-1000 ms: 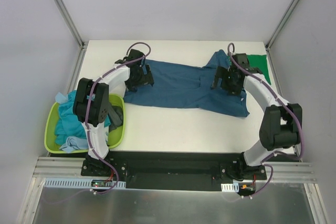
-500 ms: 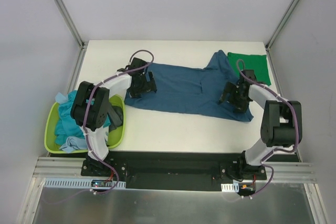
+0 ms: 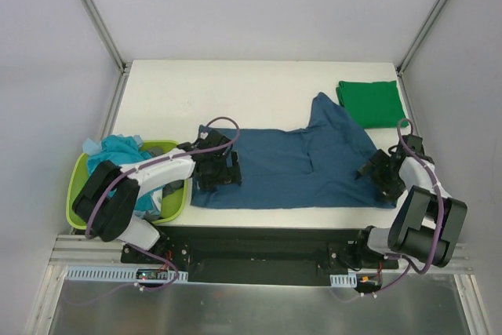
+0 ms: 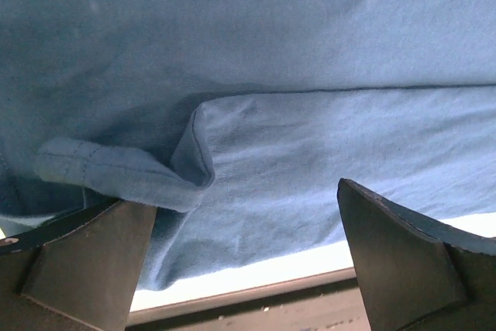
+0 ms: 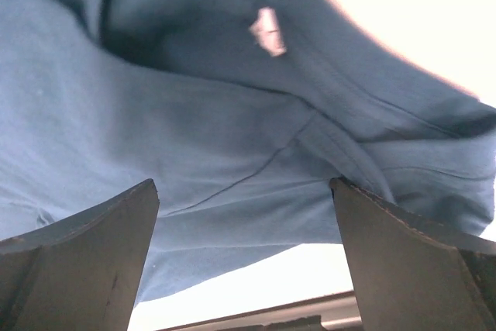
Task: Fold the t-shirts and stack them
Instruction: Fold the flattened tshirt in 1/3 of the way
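You're at the lay-out step: the dark teal-blue t-shirt (image 3: 298, 170) lies flat along the near edge of the table (image 3: 235, 92). The left gripper (image 3: 217, 170) and right gripper (image 3: 378, 176) sit over its two ends, jaws wide, gripping nothing. Next, I'd judge, pinch both ends and fold it (the folded green t-shirt (image 3: 370, 103) waits far right).

I see spread t-shirt (image 3: 298, 166) across lower centre of bench (image 3: 235, 92). Folded t-shirt (image 3: 371, 103) upper right, behind it. Basket (image 3: 73, 194) far left, heaped t-shirts (image 3: 118, 151) inside. Left hand (image 3: 217, 172) and right hand (image 3: 378, 174) over spread t-shirt's ends.
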Tool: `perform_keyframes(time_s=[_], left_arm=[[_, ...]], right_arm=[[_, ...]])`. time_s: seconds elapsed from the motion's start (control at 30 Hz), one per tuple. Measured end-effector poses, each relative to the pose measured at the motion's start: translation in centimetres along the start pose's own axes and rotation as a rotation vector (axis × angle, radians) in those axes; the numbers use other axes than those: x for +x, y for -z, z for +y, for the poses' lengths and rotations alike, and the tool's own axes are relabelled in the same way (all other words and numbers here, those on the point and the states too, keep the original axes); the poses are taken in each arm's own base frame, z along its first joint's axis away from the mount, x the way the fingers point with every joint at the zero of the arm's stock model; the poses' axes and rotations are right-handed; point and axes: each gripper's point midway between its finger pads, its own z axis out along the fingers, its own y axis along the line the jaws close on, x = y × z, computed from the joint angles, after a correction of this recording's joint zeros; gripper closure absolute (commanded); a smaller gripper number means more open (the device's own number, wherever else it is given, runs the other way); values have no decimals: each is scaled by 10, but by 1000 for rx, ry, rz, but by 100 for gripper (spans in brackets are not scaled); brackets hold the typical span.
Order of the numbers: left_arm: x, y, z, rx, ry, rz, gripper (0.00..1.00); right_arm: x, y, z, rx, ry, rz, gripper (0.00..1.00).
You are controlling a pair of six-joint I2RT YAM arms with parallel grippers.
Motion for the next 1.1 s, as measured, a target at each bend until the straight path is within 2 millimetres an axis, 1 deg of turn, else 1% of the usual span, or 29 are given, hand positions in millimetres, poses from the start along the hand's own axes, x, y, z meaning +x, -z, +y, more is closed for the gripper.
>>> perform_keyframes(time_s=[0.1, 0.17, 0.23, 0.27, 0.33, 0.4, 0.5, 0.6, 0.67, 0.77, 0.83, 0.87, 0.93, 1.03, 1.07, 1.1], left_arm=[[34, 12, 11, -7, 2, 32, 1], [49, 20, 19, -15, 9, 48, 1], [59, 28, 23, -15, 10, 54, 1], [60, 32, 23, -13, 11, 48, 1], [55, 40, 21, 1, 8, 9, 1], [48, 46, 19, 7, 9, -24, 1], [33, 55, 11, 13, 8, -78, 1], [18, 63, 1, 23, 5, -126, 1], [9, 66, -7, 27, -3, -142, 1], [1, 61, -17, 18, -24, -134, 1], [2, 53, -18, -2, -42, -113, 1], [5, 48, -18, -15, -54, -98, 1], [10, 40, -15, -42, -68, -67, 1], [15, 31, -11, -68, -77, -41, 1], [16, 30, -10, -74, -78, -36, 1], [17, 27, -10, -82, -81, -28, 1]], right_arm=[[8, 7, -16, 45, -20, -11, 4], [10, 13, -20, 60, -21, -28, 4], [10, 21, -22, 64, -19, -55, 4], [9, 24, -22, 64, -17, -71, 4], [7, 30, -20, 49, -6, -98, 4], [5, 37, -14, 12, 15, -123, 4], [0, 48, 0, -63, 55, -152, 4], [-7, 58, 23, -135, 124, -171, 4], [-8, 60, 47, -189, 206, -164, 4], [-8, 51, 81, -230, 313, -100, 4], [-9, 37, 98, -231, 353, -51, 4], [-10, 28, 102, -223, 360, -25, 4], [-11, 11, 103, -194, 355, 27, 4], [-12, -18, 98, -141, 332, 109, 4], [-14, -21, 99, -138, 315, 132, 4], [-20, -23, 101, -145, 308, 122, 4]])
